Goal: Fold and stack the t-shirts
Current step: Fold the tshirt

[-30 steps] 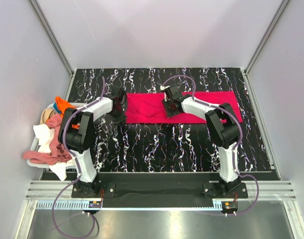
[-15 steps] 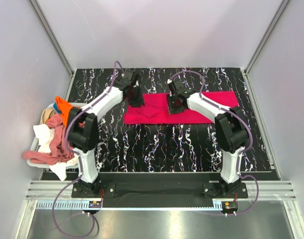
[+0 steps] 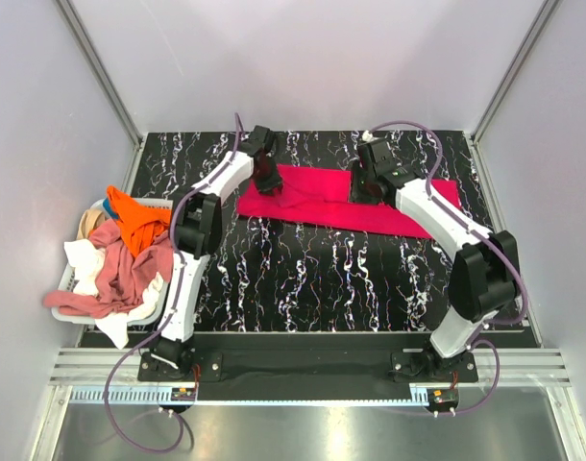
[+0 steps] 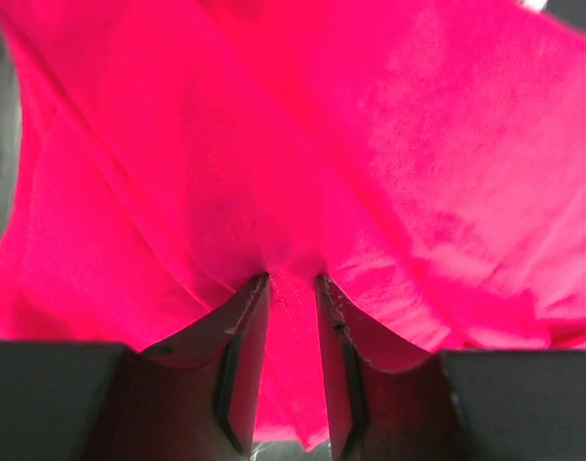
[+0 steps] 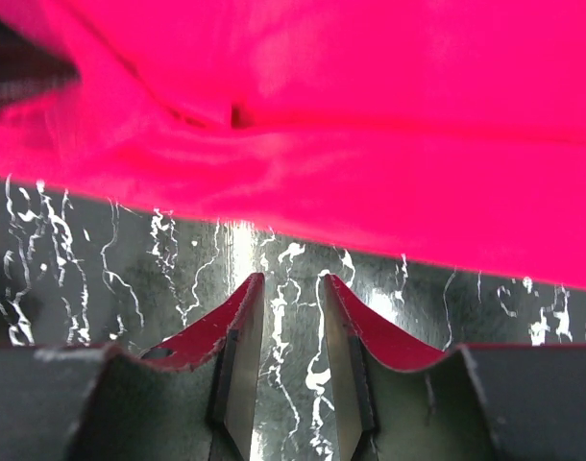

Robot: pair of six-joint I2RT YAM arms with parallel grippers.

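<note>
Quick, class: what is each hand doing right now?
Left hand: red t-shirt cloth between its fingers; grip cannot be told.
Right hand: open, holding nothing.

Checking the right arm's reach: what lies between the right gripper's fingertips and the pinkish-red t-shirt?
Only open air: the right gripper is raised well above the pinkish-red t-shirt.
</note>
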